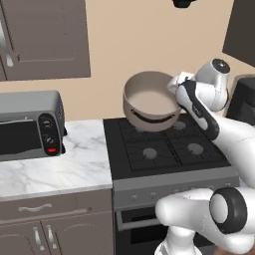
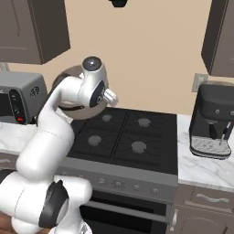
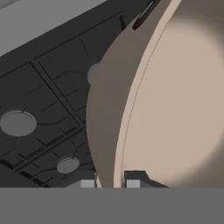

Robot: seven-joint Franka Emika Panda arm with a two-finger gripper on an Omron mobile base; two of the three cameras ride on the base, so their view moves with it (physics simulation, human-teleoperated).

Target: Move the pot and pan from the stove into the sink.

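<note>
In the left base view the pot (image 1: pixel 151 101) sits tilted in the upper middle of the frame, lifted clear above the stove (image 1: pixel 169 144), its open mouth facing the camera. The gripper (image 3: pixel 110 183) shows at the bottom centre of the hand view, its fingers clamped on the pot's rim, one on each side of the wall. A toaster oven (image 1: pixel 30 124) stands at the left edge on the marble counter (image 1: pixel 55 169)
</note>
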